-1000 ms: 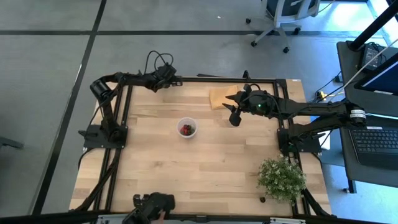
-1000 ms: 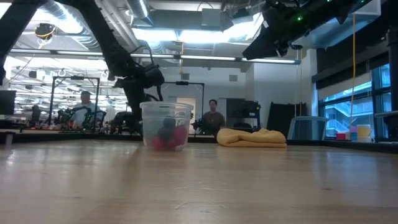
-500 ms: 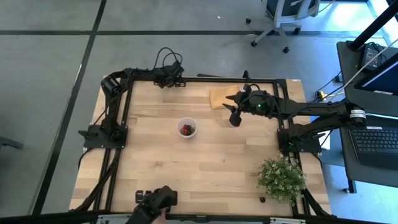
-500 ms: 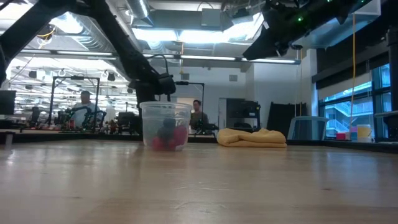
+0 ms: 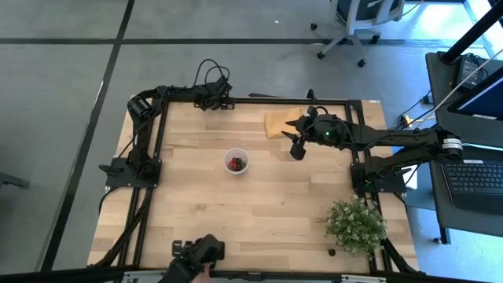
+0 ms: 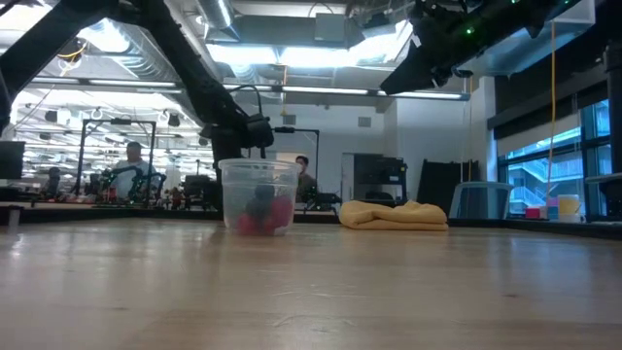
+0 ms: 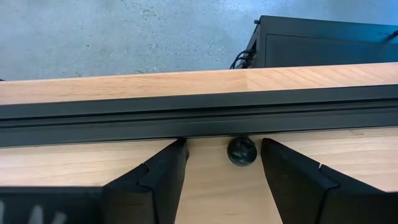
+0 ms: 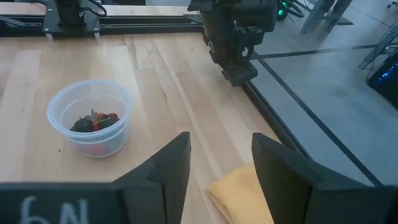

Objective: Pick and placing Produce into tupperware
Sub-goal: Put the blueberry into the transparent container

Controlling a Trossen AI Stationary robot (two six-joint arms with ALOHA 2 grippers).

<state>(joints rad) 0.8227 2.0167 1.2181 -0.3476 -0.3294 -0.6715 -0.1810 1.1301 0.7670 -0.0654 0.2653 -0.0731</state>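
The tupperware [image 5: 236, 161] is a small translucent tub standing on the wooden table, with red and dark produce [image 8: 93, 121] inside it. One dark round berry [image 7: 242, 151] lies on the table against the black rail [image 7: 199, 118] at the far edge. My left gripper [image 7: 224, 168] stands open there, tipped down, one finger on either side of that berry and apart from it; in the high view it is at the far edge [image 5: 214, 101]. My right gripper [image 5: 296, 149] hangs open above the table, right of the tub, with nothing between its fingers [image 8: 221, 162].
A folded yellow cloth [image 5: 279, 122] lies at the far edge under my right arm. A bushy green plant [image 5: 355, 224] stands at the near right corner. A dark object [image 5: 200, 255] sits at the near edge. Bare wood surrounds the tub.
My left gripper has gone a little toward the table's right along the far edge, sunk slightly and tipped further down, then kept still. My right gripper and the tub have stayed where they were.
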